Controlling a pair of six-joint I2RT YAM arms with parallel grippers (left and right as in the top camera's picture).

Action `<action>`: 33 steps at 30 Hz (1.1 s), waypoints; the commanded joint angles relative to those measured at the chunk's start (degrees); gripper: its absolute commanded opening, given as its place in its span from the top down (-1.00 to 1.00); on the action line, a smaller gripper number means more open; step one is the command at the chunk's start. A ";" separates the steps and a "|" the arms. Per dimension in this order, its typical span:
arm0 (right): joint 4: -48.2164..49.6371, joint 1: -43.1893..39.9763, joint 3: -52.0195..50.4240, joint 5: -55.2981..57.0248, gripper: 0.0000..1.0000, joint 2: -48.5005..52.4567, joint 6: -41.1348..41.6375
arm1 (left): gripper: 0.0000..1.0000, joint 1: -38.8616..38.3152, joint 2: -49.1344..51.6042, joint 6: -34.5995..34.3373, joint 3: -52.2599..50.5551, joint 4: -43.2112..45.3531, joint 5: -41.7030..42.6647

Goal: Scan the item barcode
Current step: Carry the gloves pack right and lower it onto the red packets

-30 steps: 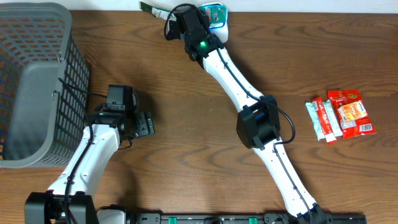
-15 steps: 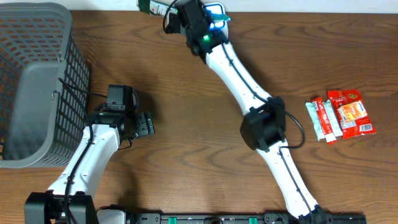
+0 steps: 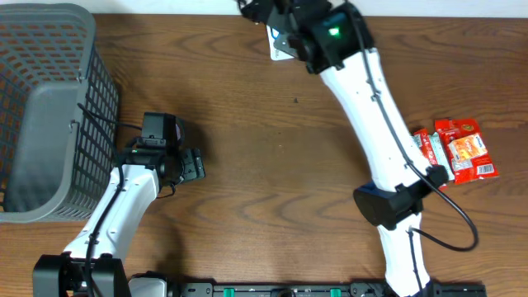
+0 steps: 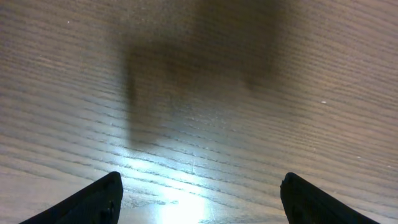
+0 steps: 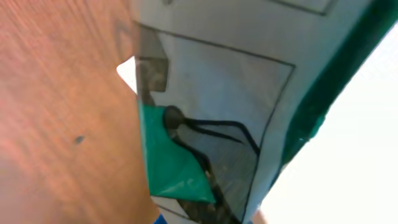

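Your right gripper [image 3: 276,37] at far edge, jaws clamped on packet [image 5: 211,124], lifted off worktop [image 3: 247,124]. Left gripper [image 4: 199,199] jaws apart, empty. Pickup done; packet already held over scanner.

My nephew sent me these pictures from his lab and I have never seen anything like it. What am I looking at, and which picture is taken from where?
Two white robot arms work at a wooden table. One picture looks down from above; the other two come from cameras on the wrists. On the table are a grey basket and some snack packets. The left pincer is open over bare wood. The right pincer, at the far edge, is shut on a white and green packet.
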 commanded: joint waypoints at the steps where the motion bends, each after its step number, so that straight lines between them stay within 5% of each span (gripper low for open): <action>1: -8.15 -4.74 0.39 -6.10 0.97 -3.23 18.58 | -0.64 0.24 0.33 0.72 0.52 -0.17 -0.76; 7: -23.08 -13.16 -0.50 -20.79 0.98 -1.68 22.21 | -0.64 0.24 0.33 0.74 0.52 -0.17 -0.76; 22: -15.34 -29.92 -32.50 -21.84 0.97 -1.53 28.61 | -0.64 0.24 0.33 0.74 0.52 -0.17 -0.76; 29: -10.88 -33.97 -39.60 -19.32 0.96 -1.53 28.61 | -0.65 0.24 0.33 0.72 0.52 -0.17 -0.76; 32: -9.20 -34.95 -41.53 -18.99 0.76 -1.53 28.61 | -0.64 0.24 0.33 0.72 0.52 -0.17 -0.76; 33: -8.66 -35.15 -42.16 -18.99 0.35 -1.53 28.59 | -0.64 0.24 0.33 0.74 0.52 -0.17 -0.76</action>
